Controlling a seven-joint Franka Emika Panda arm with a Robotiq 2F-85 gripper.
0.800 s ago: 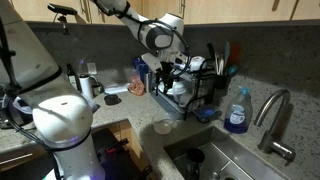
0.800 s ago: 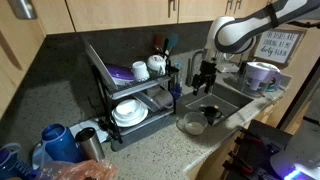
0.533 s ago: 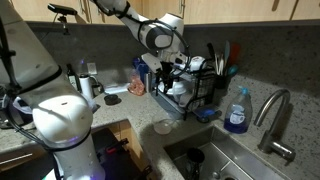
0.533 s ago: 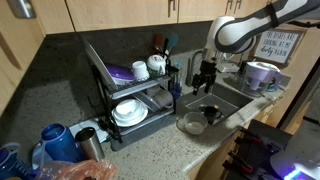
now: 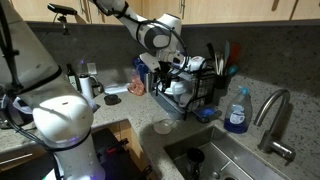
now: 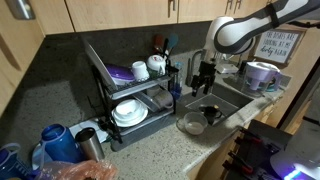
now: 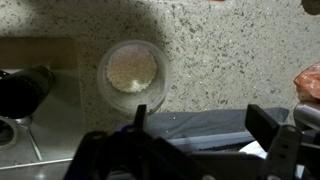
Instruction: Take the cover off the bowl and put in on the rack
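A small clear bowl sits on the speckled counter by the sink, seen in both exterior views (image 5: 163, 126) (image 6: 190, 124) and in the wrist view (image 7: 133, 72). The black wire two-tier rack (image 5: 196, 88) (image 6: 128, 88) stands on the counter beside it, with plates and mugs inside. My gripper (image 5: 166, 76) (image 6: 203, 80) hangs well above the bowl, near the rack's end. In the wrist view the gripper (image 7: 200, 120) is open and empty, with the bowl above and left of the fingers.
A sink (image 5: 215, 160) (image 6: 222, 98) with a faucet (image 5: 275, 115) lies next to the bowl. A blue soap bottle (image 5: 237, 110) stands by the faucet. A blue water bottle (image 6: 55, 140) and a cup sit in the counter corner.
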